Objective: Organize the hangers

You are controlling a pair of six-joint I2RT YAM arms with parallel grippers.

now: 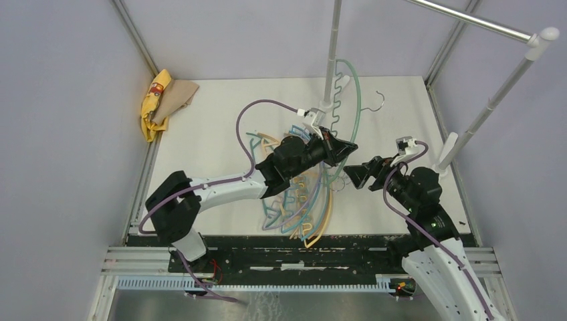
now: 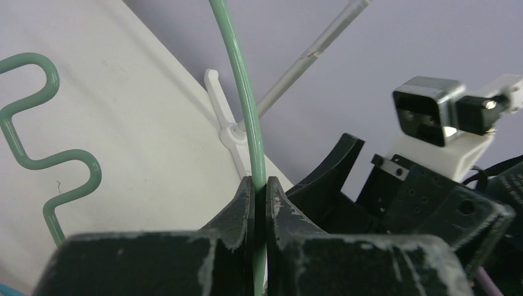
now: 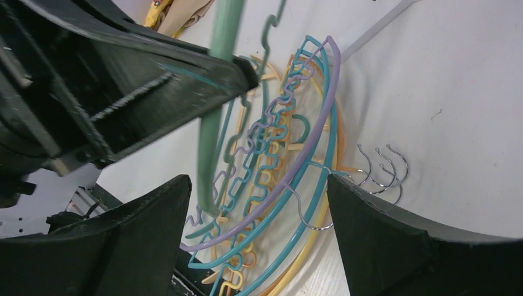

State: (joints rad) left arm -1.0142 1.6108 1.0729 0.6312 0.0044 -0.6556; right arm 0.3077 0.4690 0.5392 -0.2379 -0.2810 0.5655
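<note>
1. Table [image 1: 214,127]. White work surface. A yellow-and-tan cloth [image 1: 160,100] lies at its far left corner, well apart from the work.

2. Clothes rack. A metal rail [image 1: 481,21] runs across the upper right, carried on uprights towards the back and at the right edge. No hanger hangs on it yet. It is judged the likely destination.

3. Pile of hangers [image 1: 304,200]. Teal, tan-orange and lilac pieces lie nested flat on the table beneath the left arm, their metal hooks [image 3: 382,169] bunched on one side. They are tangled enough that a stray lift could drag neighbours along.

4. Pale green hanger [image 1: 359,87]. It is raised clear of the pile, curving up beside the back upright, with its hook [image 1: 380,100] pointing away towards the right.

5. Left gripper [image 2: 259,185]. Clenched on the green hanger's smooth outer bar. The bar runs straight up between the fingers.

6. Right gripper [image 3: 259,197]. Jaws spread wide and grasping nothing, just beside the left gripper and facing the green bar over the pile.

Handling note, a judgement: the step looks like a handover or steadying of the green hanger. The right jaws should close squarely on the bar and clear of the left fingers. The left should release only once that hold is firm. The hook should stay turned towards the rail, because thin plastic can twist in a single pinch.
</note>
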